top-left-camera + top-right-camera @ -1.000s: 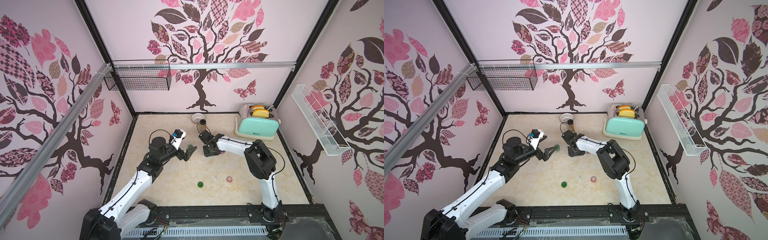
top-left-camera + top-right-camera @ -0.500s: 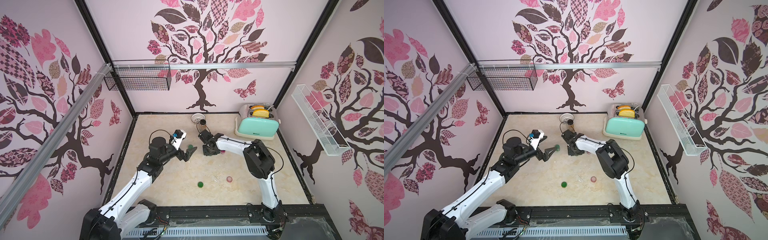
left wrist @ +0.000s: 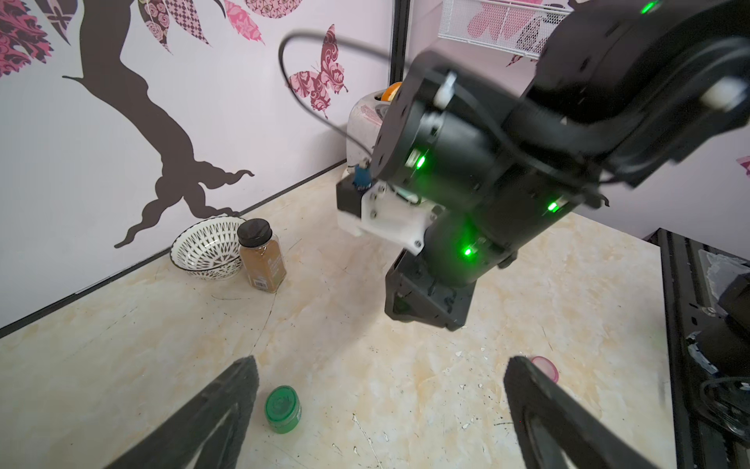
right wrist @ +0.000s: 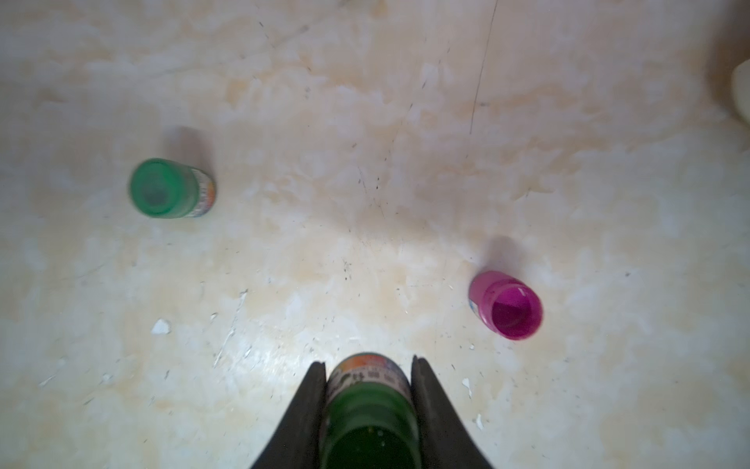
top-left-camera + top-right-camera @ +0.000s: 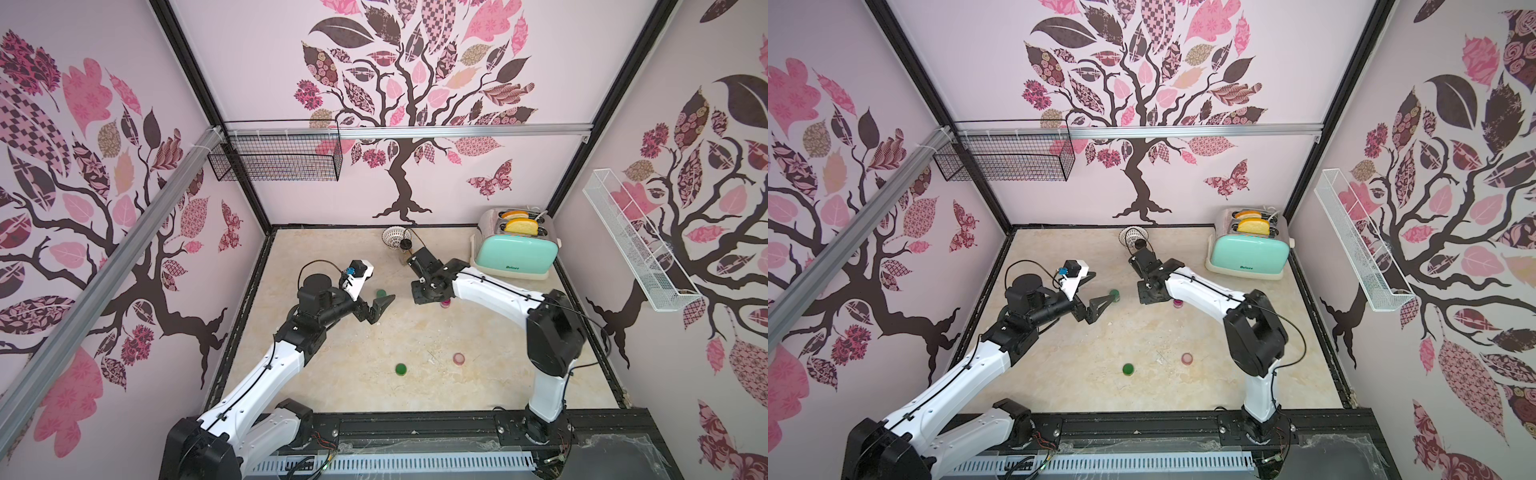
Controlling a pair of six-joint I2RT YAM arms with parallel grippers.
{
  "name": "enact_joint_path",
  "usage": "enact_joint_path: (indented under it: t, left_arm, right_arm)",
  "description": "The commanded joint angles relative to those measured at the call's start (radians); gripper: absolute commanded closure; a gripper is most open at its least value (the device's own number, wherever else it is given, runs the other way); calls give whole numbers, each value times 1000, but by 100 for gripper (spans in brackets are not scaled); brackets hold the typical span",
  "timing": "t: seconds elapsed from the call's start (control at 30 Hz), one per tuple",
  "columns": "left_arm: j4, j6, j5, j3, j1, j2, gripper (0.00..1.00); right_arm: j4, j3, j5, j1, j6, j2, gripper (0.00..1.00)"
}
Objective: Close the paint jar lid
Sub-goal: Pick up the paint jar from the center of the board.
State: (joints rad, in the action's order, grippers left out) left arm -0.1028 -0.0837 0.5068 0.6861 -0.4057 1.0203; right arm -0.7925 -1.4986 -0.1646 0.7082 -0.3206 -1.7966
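Note:
An open green paint jar [image 4: 367,410], lidless, sits between the fingers of my right gripper [image 4: 368,361], which is shut on it. In both top views the right gripper [image 5: 424,293] hides that jar. A loose green lid [image 5: 400,369] and a loose pink lid [image 5: 458,358] lie near the table's front. An open pink jar [image 4: 507,304] stands just beside the right gripper [image 5: 1152,296]. A capped green jar [image 3: 283,408] stands by one finger of my open left gripper [image 3: 381,361], untouched.
A patterned bowl [image 3: 205,251] and a brown spice jar [image 3: 261,258] stand at the back wall. A mint toaster [image 5: 515,253] with bread fills the back right corner. Wire baskets hang on the back and right walls.
The right gripper's jaws have shut on the open green jar. The left arm has stayed where it was, open.

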Motion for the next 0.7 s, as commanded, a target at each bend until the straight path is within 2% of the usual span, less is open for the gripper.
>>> enact_joint_path:
  t: [0.0, 0.17, 0.4, 0.67]
  left_arm:
    - [-33, -23, 57, 3, -5, 14, 2]
    - [-32, -48, 96, 4, -21, 40, 5]
    - [-96, -106, 173, -23, -42, 70, 8]
    - [-152, -141, 208, -62, -63, 59, 9]
  right_arm:
    - [-71, 11, 55, -6, 63, 110, 74]
    - [-136, 5, 160, -5, 76, 219, 75]
    - [-206, -30, 229, 21, 69, 312, 76]
    - [-268, -91, 222, 83, 46, 322, 76]
